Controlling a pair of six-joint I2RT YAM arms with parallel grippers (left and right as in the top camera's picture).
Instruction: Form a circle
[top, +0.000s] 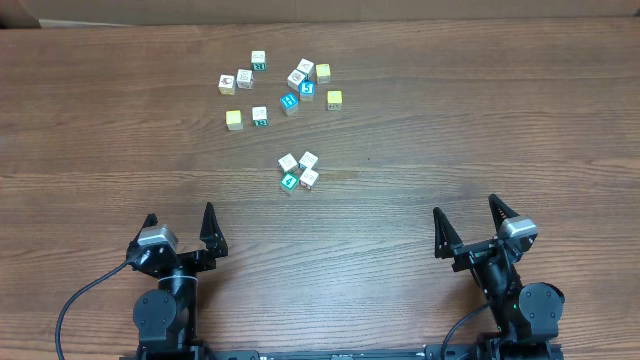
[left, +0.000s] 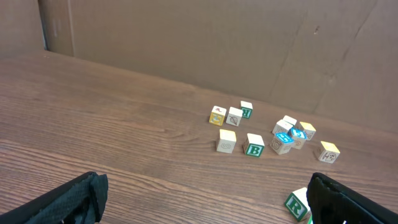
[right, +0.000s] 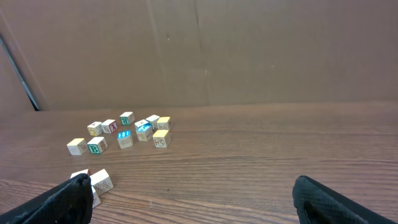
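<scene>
Left tool (top: 180, 216) and right tool (top: 465, 207) both gaped to the full, jaws spread wide, nothing between them. Each sat at the near edge of the table (top: 90, 140), one to either side, well apart from every cube. Circle (top: 298, 172) lay on the table between the two tools and somewhat farther out: four small cubes packed into a ring, three white-faced and one teal at the near-left, sides touching or nearly so. Beyond it lay a loose scatter (top: 280, 85) of other cubes, some yellow, some teal, clearly apart from the circle. Judged: the ring sat central and close in, within reach of either arm, and off from the scatter so it read as its own figure; the shape looked complete or close to it. Empty jaws and the pulled-back stance suited a rest or ready posture, not a grasp. Arms were folded low over their bases, tools pointing toward the far side, roughly mirrored. Left wrist view caught only a corner of the circle, low right; right wrist view caught its edge, low left.
</scene>
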